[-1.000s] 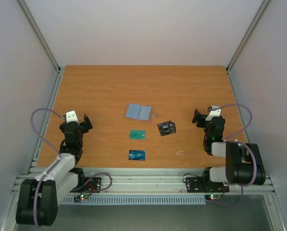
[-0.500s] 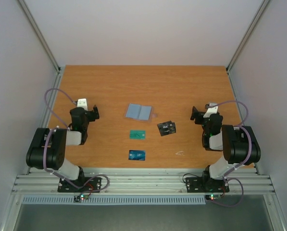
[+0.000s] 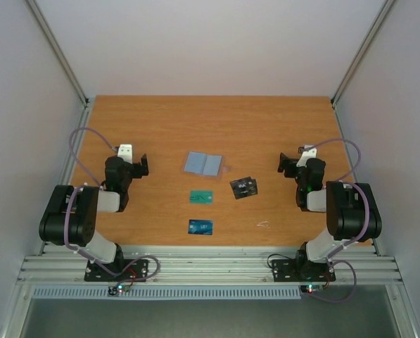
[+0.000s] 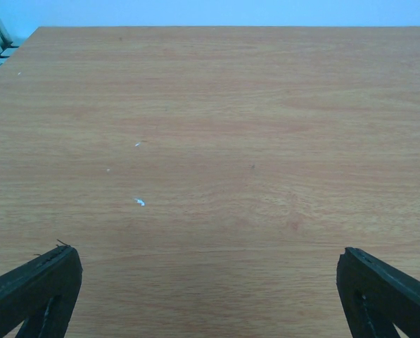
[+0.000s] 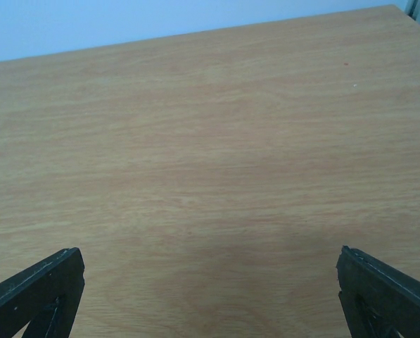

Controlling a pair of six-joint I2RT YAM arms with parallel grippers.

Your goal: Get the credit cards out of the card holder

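Fingers of left gripper spread wide, nothing between them, only bare table in its wrist view; right gripper same, jaws fully apart, empty; both hang low over the wood, one each side of the work, looking toward the far wall, so neither covers the cards; card holder lies open and flat between the two grippers, blue-grey inside up, pockets look empty from above; two overlapping black cards just near-right of it, green card on its near side, dark blue card nearest the bases; all four lie apart from the holder, so I'd call the task done, arms parked out of the way; room: far half of table open, side rail close outboard of left arm, right side likewise, so moves should go inward or up; pale fleck right of the blue card, can't tell what.
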